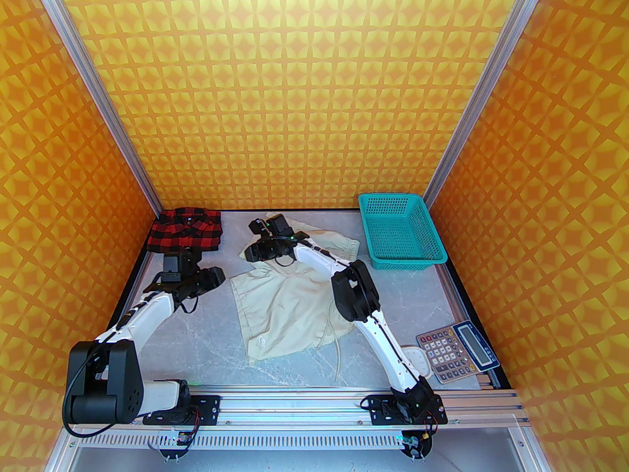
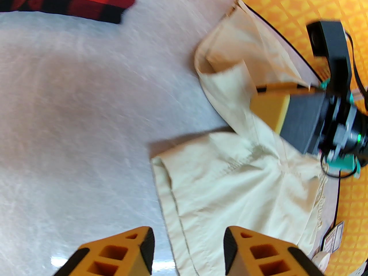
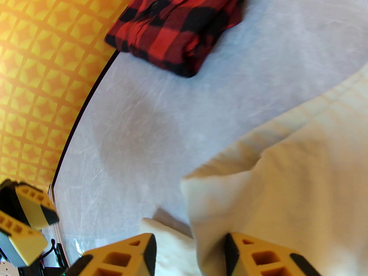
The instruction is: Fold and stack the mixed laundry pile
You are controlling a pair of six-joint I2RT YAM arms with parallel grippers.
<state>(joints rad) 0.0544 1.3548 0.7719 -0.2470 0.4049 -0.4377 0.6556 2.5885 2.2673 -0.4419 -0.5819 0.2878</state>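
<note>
Cream trousers [image 1: 285,308], soft and creased, lie mid-table; checked shirt [image 1: 185,229], folded, sits at the far-left corner, with bare marbled table [image 1: 196,342] between them. Left gripper [image 2: 188,240] is half open and empty beside the trousers' left edge. Right gripper [image 3: 189,246] stands partly open astride a raised trouser fold; the close angle hides whether it grips.

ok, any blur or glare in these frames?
Top external: sharp, evenly lit. Left wrist: trousers mostly sharp, glare on the table near the bottom edge. Right wrist: shirt soft, wall washed out top left.
</note>
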